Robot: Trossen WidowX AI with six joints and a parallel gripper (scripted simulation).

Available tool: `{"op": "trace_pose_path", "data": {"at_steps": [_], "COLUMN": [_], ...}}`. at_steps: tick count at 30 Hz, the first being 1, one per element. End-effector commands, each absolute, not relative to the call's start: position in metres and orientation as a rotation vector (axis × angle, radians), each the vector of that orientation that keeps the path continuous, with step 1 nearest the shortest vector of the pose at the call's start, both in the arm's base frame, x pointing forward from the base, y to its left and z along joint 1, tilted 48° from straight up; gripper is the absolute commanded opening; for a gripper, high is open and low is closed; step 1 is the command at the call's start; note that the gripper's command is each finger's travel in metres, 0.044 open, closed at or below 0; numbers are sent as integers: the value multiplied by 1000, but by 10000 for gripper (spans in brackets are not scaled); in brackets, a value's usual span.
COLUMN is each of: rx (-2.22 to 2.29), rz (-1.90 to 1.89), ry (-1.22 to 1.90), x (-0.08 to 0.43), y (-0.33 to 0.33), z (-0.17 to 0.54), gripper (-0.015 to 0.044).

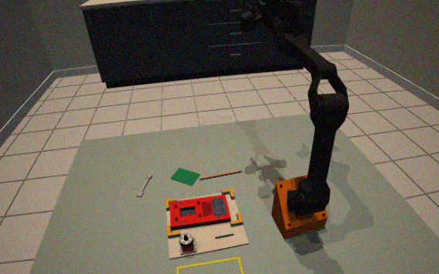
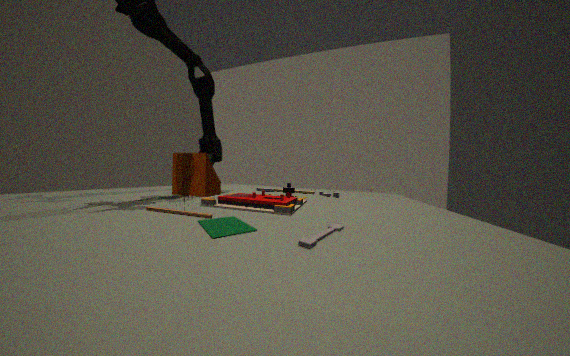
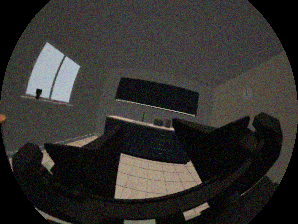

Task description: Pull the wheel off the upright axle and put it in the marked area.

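Note:
The wheel (image 1: 186,241) (image 2: 288,189) is a small round piece with a pale top in the top view and looks dark in the exterior view. It sits on the upright axle (image 1: 185,237), whose dark tip shows at its middle, above a small red base at the board's front left corner. The marked area (image 1: 209,262) is a yellow outline on the table, cut off by the bottom edge of the top view. My gripper (image 3: 148,125) is open and empty, raised high and far from the wheel, facing the room.
The pale board (image 1: 207,243) carries a red block (image 1: 203,219) (image 2: 249,199) between orange corner pieces. Behind it lie a green plate (image 1: 185,176) (image 2: 226,227), an orange rod (image 1: 220,175) (image 2: 179,212) and a grey wrench-like bar (image 1: 144,185) (image 2: 321,237). The orange arm base (image 1: 284,215) (image 2: 189,175) stands right of the board in the top view.

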State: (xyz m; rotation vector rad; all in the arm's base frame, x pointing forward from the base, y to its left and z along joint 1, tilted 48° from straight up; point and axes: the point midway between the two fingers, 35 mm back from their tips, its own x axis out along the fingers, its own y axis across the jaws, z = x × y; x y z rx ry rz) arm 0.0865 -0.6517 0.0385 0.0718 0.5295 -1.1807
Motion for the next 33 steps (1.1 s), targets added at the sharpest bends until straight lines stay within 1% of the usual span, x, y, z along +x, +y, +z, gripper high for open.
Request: {"op": "trace_pose_path", "data": {"at_steps": [1,10,19,33], "rx": [122,193,258,346], "rz": [-1070,-850,-629,-280], "ry": [569,656,746,893], "x": [131,213,285,372], "y": [-632,-584,-521,-396], "z": [27,8,-7,-17], "gripper": [300,300,300,300]}}
